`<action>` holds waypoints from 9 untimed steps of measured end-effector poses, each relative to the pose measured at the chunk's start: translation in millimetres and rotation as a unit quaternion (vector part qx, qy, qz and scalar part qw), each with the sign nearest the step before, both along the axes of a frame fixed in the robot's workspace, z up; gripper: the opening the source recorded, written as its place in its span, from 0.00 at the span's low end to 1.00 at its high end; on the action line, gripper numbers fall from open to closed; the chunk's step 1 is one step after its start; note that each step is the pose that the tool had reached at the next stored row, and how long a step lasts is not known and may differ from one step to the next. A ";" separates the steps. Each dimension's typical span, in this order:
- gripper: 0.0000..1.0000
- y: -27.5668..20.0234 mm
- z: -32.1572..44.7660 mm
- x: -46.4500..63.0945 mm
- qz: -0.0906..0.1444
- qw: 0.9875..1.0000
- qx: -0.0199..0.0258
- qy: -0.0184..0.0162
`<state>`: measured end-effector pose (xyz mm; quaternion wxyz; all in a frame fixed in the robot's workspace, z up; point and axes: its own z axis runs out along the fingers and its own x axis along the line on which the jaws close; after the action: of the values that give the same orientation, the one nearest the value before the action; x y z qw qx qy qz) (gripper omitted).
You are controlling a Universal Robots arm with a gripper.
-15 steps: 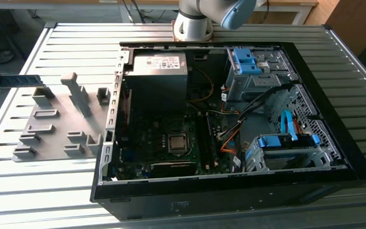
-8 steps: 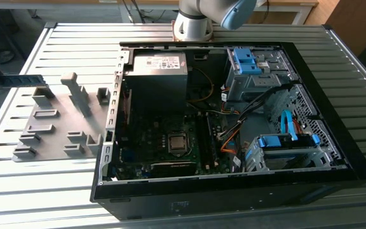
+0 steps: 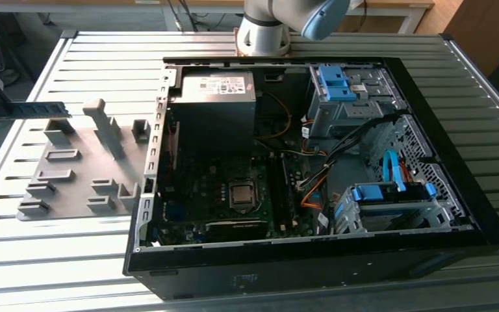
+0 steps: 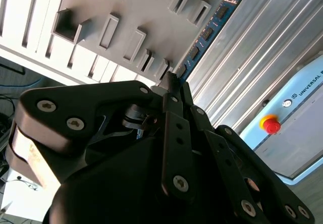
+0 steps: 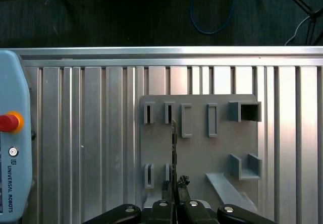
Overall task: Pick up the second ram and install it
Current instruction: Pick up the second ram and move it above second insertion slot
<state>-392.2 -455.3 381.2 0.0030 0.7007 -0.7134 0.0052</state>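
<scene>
Item: memory stick, blue-green, with a row of dark chips.
Location: in the air over the grey fixture on the desk, well apart from the open computer case.
Tool: pinched the stick by its flat faces.
Handling note: the carry seemingly wanted a steady pinch, the stick level and clear of the fixture's upright blocks.
</scene>
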 end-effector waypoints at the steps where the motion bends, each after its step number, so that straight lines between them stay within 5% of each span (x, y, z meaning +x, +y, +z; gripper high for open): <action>1: 0.14 0.0 0.0 1.0 0.000 1.000 0.000 0.000; 9: 0.14 0.0 0.0 8.2 0.000 1.000 0.000 0.000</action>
<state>-384.0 -455.3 381.2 0.0030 0.7007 -0.7135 0.0052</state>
